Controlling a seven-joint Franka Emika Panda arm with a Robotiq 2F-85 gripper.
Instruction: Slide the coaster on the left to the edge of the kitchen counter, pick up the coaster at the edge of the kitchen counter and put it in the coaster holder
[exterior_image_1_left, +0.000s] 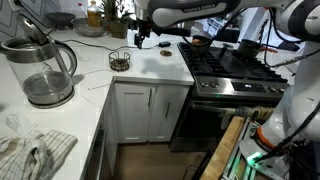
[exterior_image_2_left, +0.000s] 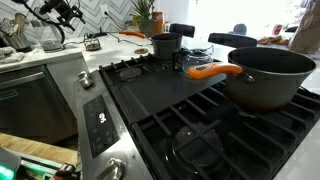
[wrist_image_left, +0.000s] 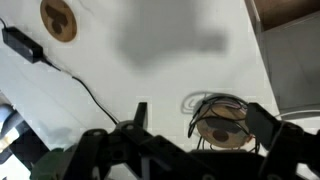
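Gripper (wrist_image_left: 200, 128) hung over coaster holder (wrist_image_left: 222, 108), fingers (wrist_image_left: 140, 112) spread, nothing pinched. Holder partly hidden by fingers; brown disc (wrist_image_left: 222, 132) inside it, blurred. Coaster (wrist_image_left: 58, 18) lay flat on kitchen counter (wrist_image_left: 160, 70), well apart from holder. Black adapter (wrist_image_left: 20, 42) near coaster, far from holder.

The kitchen counter (exterior_image_1_left: 150, 72) is showing white and faintly veined above white panelled cabinets. The coaster holder (wrist_image_left: 205, 103), a small round basket of thin dark wire, is standing upright on it, and a second disc (wrist_image_left: 222, 130) is lying flat inside. The coaster (wrist_image_left: 58, 18), thin, round and brown, is lying flat on the bare worktop, well apart from the holder.
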